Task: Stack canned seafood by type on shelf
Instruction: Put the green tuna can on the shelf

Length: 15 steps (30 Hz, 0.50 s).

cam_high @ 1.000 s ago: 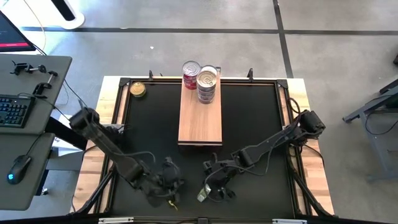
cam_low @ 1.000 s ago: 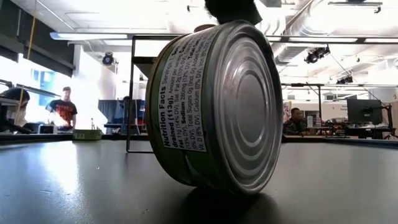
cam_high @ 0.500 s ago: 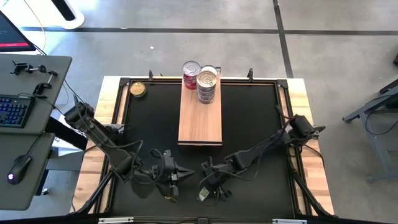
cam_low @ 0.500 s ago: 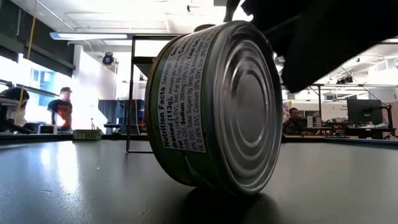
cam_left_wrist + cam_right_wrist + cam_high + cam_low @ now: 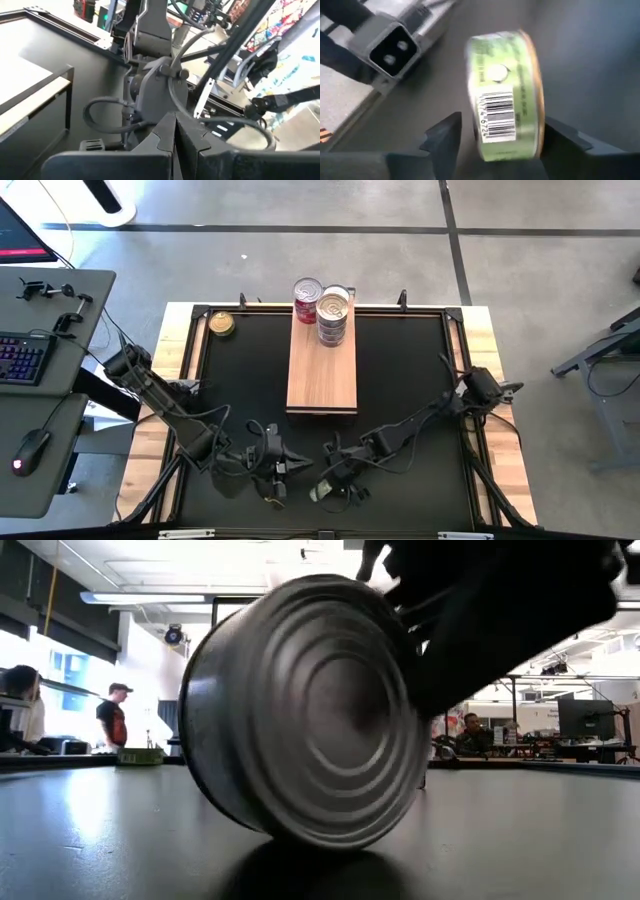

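A tin with a green label [image 5: 502, 95] stands on its edge on the black mat, near the table's near edge [image 5: 320, 492]; its flat silver end faces the low camera [image 5: 310, 710]. My right gripper [image 5: 503, 122] is open, one finger on either side of the tin. My left gripper [image 5: 175, 145] is shut and empty, just left of it [image 5: 276, 470]. On the far end of the light-wood shelf [image 5: 322, 375] stand a stack of silver tins [image 5: 335, 315] and a red-labelled tin [image 5: 307, 300]. A gold-lidded tin [image 5: 221, 324] sits on the mat's far left corner. My right gripper comes in slanting down from the table's right. The inner side of one finger [image 5: 562, 140] lies against the tin's gold rim [image 5: 539, 115]. The other finger [image 5: 445, 142] stands clear of the tin. The tin rests on its edge on the mat, tilted.
A black frame edges the mat [image 5: 400, 380], with pale wooden table edges outside it. The low camera [image 5: 390, 50] stands on the mat close to the tin. People show in the room beyond the table [image 5: 115, 715]. A desk with keyboard and mouse stands left of the table.
My right gripper has moved toward the near left, up to the tin. The tin, still on its edge, has turned about: its label side faced the low camera before, its flat end does now. My left gripper has swung round and now points toward the right.
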Motion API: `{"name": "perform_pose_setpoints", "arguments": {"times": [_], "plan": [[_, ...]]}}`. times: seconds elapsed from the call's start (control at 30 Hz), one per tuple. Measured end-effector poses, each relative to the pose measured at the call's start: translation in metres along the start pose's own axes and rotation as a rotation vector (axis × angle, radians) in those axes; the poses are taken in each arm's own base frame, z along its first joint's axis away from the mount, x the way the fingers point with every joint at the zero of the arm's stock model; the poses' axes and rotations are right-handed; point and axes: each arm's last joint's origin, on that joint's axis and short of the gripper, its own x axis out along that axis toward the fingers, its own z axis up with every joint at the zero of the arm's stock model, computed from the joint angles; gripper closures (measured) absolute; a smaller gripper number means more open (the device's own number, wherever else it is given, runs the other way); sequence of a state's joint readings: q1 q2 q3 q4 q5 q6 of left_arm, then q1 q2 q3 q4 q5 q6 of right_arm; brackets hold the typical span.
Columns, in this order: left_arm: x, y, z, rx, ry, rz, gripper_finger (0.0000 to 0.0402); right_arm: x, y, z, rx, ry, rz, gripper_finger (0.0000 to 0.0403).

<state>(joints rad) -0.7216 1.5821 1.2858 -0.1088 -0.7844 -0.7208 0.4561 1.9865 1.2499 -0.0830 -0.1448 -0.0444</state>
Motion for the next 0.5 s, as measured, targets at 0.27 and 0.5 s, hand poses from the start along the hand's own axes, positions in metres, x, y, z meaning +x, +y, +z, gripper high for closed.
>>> {"name": "perform_pose_setpoints", "arguments": {"times": [0.27, 0.5], "plan": [[-0.022, 0.004, 0.018, -0.004, 0.027, -0.048, 0.0401, 0.003, 0.011, 0.005, -0.043, -0.048, -0.009, 0.0249], [-0.064, 0.017, 0.051, 0.013, -0.018, -0.053, 0.0401, 0.001, 0.009, 0.009, 0.041, -0.093, -0.074, 0.0284]]}}
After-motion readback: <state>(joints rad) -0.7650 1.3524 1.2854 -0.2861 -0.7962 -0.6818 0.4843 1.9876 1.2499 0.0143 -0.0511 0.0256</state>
